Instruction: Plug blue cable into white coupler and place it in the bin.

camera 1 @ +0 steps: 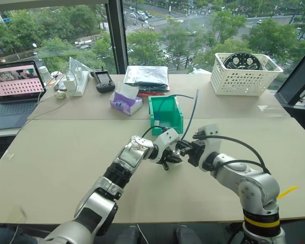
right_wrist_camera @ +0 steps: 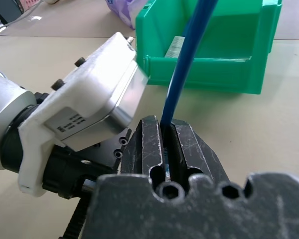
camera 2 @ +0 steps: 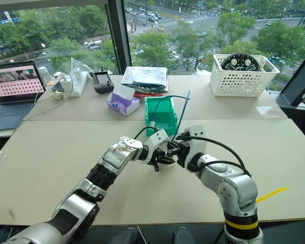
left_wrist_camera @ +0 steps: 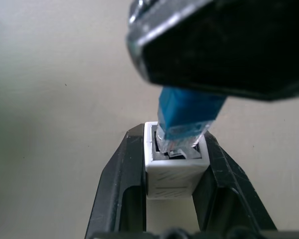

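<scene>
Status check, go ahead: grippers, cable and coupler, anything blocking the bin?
Left gripper shut on white coupler. Right gripper shut on blue cable, plug at the coupler's socket, seating unclear. Green bin just beyond, path open.

Soft daylight came in through the windows (camera 1: 157, 30) behind the table's far edge, lighting the table (camera 1: 56, 152) evenly and leaving only faint, diffuse shadows under the arms, with a mild pale sheen near its far right corner. In the left wrist view the white coupler (left_wrist_camera: 173, 172) and the plug of the blue cable (left_wrist_camera: 184, 119) were reasonably sharp, while the dark right end effector (left_wrist_camera: 224, 45) above them was a blurred, out-of-focus mass. In the right wrist view the nearest black fingers (right_wrist_camera: 150, 149) were soft and the bin (right_wrist_camera: 209, 64) beyond stayed clear.
</scene>
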Controlling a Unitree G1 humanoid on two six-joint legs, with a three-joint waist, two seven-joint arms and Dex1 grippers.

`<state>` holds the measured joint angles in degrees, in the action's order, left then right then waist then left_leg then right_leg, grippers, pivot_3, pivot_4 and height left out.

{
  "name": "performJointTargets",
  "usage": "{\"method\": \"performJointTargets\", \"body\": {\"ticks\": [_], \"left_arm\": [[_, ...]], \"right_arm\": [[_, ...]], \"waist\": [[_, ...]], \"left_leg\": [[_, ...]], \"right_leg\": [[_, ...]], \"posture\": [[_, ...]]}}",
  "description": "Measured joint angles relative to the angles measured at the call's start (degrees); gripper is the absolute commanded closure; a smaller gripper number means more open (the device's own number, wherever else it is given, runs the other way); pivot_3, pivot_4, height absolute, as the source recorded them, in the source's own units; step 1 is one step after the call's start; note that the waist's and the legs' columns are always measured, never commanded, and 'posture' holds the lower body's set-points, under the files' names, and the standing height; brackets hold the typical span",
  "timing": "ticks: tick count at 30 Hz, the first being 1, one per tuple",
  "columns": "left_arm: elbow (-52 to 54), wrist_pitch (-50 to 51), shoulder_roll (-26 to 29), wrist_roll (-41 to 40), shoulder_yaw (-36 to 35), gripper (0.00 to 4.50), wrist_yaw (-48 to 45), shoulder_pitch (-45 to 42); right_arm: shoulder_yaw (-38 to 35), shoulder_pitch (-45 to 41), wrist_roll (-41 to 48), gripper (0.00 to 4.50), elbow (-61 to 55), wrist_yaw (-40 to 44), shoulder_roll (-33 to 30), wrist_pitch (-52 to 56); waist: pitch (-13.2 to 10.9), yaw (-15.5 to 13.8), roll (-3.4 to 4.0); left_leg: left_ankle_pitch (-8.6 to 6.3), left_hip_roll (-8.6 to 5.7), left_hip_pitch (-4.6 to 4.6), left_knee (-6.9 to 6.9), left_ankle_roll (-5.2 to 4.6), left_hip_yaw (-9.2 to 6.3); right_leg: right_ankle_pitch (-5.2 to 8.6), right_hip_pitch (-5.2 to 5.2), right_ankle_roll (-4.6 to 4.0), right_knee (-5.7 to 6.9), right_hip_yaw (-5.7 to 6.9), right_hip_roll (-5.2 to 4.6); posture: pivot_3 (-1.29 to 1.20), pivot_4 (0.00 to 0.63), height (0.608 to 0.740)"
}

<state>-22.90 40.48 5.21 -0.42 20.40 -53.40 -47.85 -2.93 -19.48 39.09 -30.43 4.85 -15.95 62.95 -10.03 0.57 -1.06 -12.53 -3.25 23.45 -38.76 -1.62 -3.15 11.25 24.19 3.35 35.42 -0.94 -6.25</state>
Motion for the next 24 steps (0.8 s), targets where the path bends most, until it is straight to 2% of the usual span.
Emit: {"method": "performJointTargets", "body": {"ticks": [6,15,24], "left_arm": [[-0.03,1.19,-0.33,-0.74,-0.03,3.8,0.93,-0.37],[0.61,2.03,-0.2,-1.53,0.27,3.8,1.98,-0.27],[8.54,3.5,1.52,-3.34,-0.24,3.8,2.4,0.92]], "right_arm": [[-0.73,1.28,0.32,4.5,-0.22,0.18,1.12,0.42],[-5.72,2.41,2.21,4.5,2.58,1.44,2.96,-0.18],[-6.65,5.78,-1.14,4.5,9.44,1.99,-0.36,-1.03]], "waist": [[0.0,-0.04,0.0],[0.0,0.04,0.0],[0.0,0.13,0.02]], "left_leg": [[0.0,0.0,-0.02,0.0,0.0,0.0],[0.0,0.0,0.0,0.0,0.0,0.01],[0.0,-0.01,0.02,0.01,0.0,0.08]], "right_leg": [[0.0,-0.02,0.0,0.0,0.0,0.0],[-0.01,0.02,-0.01,0.02,-0.03,0.0],[-0.15,0.06,-0.25,0.03,-0.11,-0.01]], "posture": [[0.0,0.15,0.727],[0.0,0.15,0.727],[0.0,0.15,0.727]]}}
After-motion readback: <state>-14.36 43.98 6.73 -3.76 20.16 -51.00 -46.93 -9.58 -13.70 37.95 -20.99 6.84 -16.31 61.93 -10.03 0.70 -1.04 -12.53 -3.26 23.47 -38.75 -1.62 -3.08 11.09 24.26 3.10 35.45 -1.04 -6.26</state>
